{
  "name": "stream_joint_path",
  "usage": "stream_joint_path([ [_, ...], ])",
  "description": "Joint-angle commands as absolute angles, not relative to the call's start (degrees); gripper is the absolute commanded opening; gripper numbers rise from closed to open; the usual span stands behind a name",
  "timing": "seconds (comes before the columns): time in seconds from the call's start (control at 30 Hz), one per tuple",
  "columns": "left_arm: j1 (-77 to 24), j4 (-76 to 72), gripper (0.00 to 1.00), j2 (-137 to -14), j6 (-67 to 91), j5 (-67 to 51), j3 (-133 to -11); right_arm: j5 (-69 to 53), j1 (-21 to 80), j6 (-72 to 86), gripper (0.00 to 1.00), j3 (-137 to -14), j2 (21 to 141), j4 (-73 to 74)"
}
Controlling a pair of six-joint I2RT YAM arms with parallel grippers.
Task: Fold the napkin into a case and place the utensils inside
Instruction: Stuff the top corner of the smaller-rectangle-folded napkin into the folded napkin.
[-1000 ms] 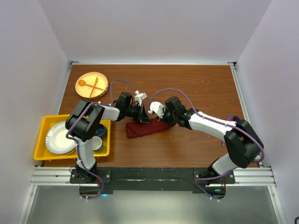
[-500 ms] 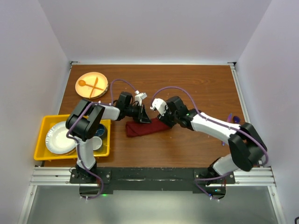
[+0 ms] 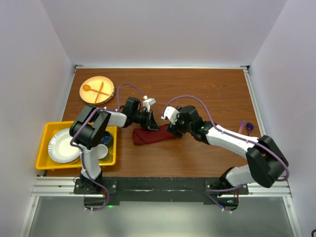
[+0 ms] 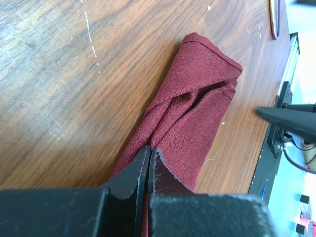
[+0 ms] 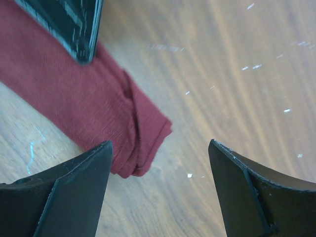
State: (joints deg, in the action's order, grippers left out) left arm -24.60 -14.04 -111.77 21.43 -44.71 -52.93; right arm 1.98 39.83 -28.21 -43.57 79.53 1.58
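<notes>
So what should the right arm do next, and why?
Probably lower the open right hand and close it on the napkin: the folded maroon cloth napkin lies free beneath it, pinched only by the shut left hand.

Bright, even light, soft shadows; glare on the table [image 4: 44, 29], and the napkin [image 5: 74, 98] blurred in the right wrist view.
</notes>
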Motion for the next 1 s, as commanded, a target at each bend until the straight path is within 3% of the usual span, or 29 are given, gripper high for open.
stream_joint_path([
  [0.0, -24.34, -9.49, 0.0, -114.35, 17.23, -37.62, -51.59, 1.84, 40.08, -31.73, 0.83, -42.8, 81.03, -4.39],
  [0.5, -24.26, -8.97, 0.0, -114.79, 17.05, -38.06, -52.03, 9.48, 41.04, -36.56, 0.84, -40.96, 88.24, -14.04],
  [0.67, -24.26, -8.44, 0.0, -115.05, 16.61, -38.23, -52.29, 14.84, 42.36, -38.14, 0.77, -39.64, 90.53, -17.31],
  [0.97, -24.26, -7.3, 0.0, -115.49, 15.91, -38.23, -53.35, 17.31, 45.97, -39.29, 0.29, -37.36, 91.67, -17.84],
])
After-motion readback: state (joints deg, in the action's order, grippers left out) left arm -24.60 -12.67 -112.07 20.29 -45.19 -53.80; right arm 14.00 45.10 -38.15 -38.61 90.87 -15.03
